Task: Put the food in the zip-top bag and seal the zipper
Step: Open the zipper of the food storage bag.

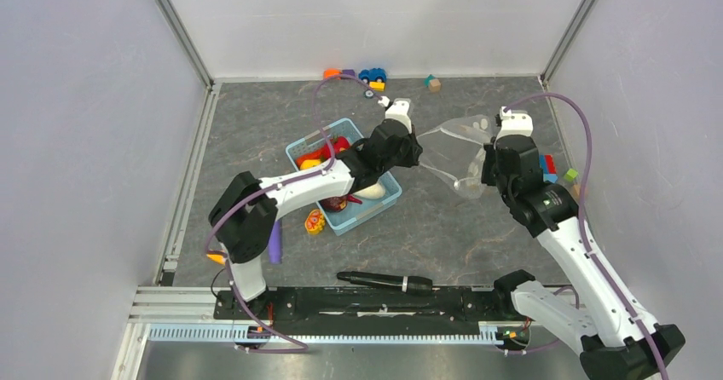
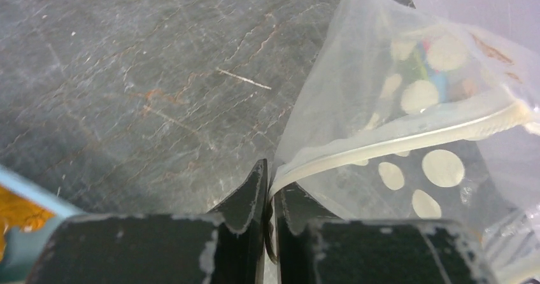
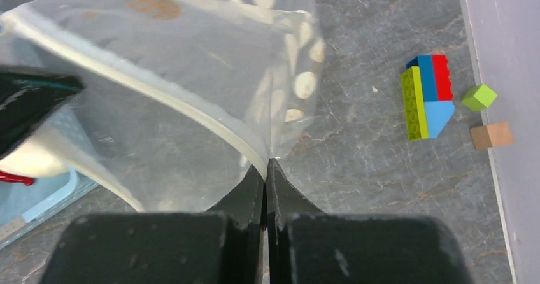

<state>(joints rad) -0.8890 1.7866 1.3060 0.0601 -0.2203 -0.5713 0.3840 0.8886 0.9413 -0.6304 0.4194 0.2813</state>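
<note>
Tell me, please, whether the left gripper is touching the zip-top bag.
Touching. The left wrist view shows the left gripper pinching the zip-top bag at its zipper.

Robot lab test cell: white wall panels [image 1: 85, 141], alu frame [image 1: 177, 29], grey tabletop [image 1: 256, 116], mounting rail [image 1: 341, 335].

Left arm [image 1: 298, 188]: stretched forward and to the right, wrist [image 1: 388, 146] low. Left gripper [image 2: 268, 172]: jaws pressed together, pinching an edge of the zip-top bag [image 2: 407, 106] at the tips.
Right arm [image 1: 573, 248]: reaching forward and leftward. Right gripper [image 3: 266, 169]: jaws closed to a slit on the bag's opposite edge.
Grippers face each other, apart.
</note>
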